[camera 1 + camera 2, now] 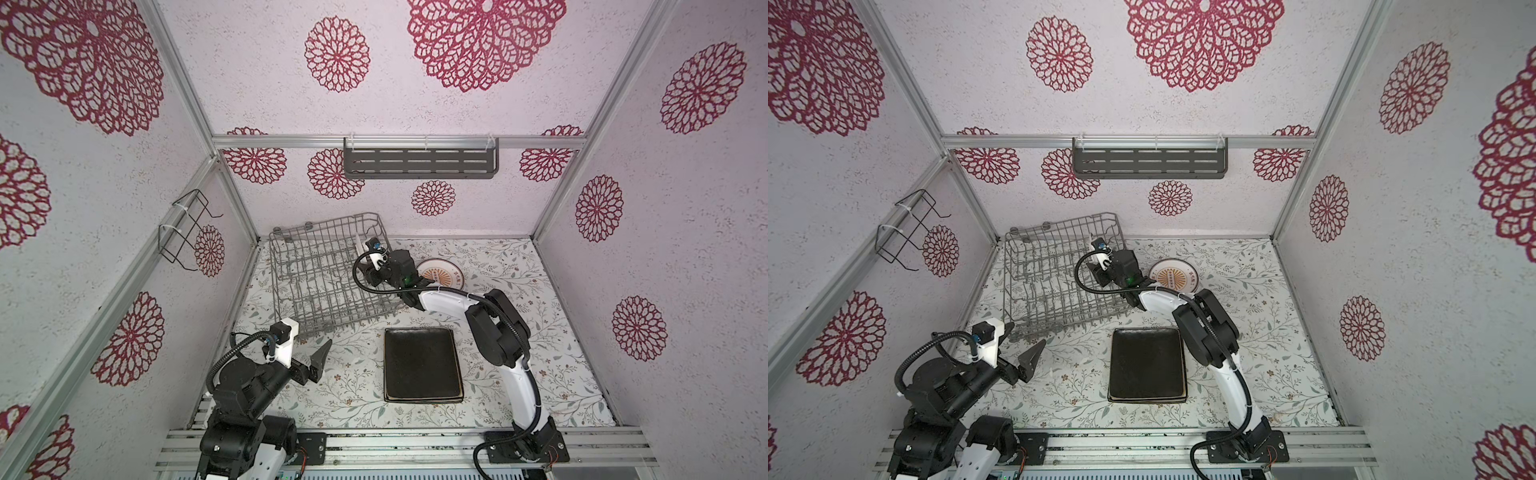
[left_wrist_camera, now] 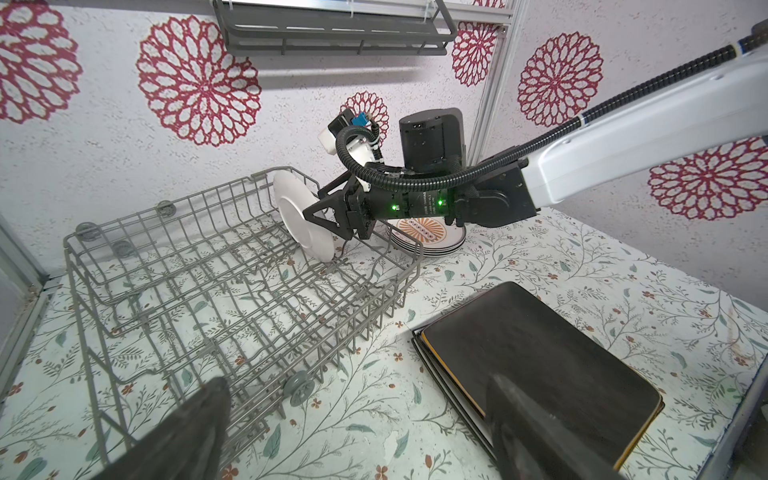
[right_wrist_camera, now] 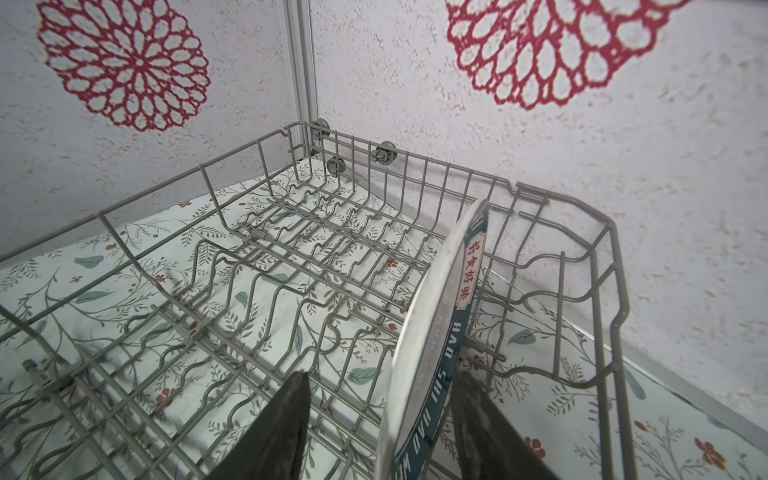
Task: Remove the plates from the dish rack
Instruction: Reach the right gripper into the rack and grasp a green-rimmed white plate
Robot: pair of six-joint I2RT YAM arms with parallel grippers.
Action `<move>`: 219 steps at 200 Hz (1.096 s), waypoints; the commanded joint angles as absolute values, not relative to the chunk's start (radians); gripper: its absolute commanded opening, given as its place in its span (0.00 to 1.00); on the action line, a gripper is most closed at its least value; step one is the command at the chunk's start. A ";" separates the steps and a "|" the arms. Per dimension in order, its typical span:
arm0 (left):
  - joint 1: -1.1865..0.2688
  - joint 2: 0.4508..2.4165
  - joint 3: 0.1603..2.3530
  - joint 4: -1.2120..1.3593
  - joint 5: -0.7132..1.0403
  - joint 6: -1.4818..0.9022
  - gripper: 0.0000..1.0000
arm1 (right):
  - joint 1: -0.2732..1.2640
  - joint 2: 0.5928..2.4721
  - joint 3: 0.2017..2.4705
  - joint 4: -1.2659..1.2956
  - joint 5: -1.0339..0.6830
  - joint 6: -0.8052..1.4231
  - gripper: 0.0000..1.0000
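Observation:
The grey wire dish rack stands at the back left of the table. One small round white plate with a dark-blue lettered rim stands upright in its far right corner. My right gripper straddles this plate, open, with one finger close by the rim and a gap at the other. More round plates are stacked on the table right of the rack. A dark brown rectangular plate tops a stack in front. My left gripper hovers open and empty at the rack's near corner.
A grey slotted shelf hangs on the back wall and a small black wire holder on the left wall. The right arm arches over the table between the two plate stacks. Walls enclose three sides.

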State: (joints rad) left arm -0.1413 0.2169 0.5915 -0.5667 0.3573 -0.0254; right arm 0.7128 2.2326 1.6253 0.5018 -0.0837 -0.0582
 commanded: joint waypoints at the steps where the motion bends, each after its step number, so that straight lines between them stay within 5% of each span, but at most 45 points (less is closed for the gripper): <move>1: -0.153 0.226 0.581 -0.555 0.361 0.007 0.97 | 0.701 2.256 1.676 0.553 -0.086 -0.027 0.49; 69: -0.156 0.215 0.580 -0.553 0.357 0.010 0.97 | 0.695 2.283 1.720 0.551 -0.092 -0.012 0.16; 122: -0.158 0.194 0.575 -0.549 0.357 0.014 0.97 | 0.695 2.258 1.715 0.559 -0.154 0.010 0.01; 219: -0.159 0.161 0.569 -0.548 0.366 0.017 0.97 | 0.684 2.079 1.589 0.763 -0.231 0.115 0.00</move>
State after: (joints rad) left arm -0.1509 0.1745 0.5785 -0.5632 0.3538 -0.0082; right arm 0.6933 2.2452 1.6012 0.5732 -0.1612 0.0818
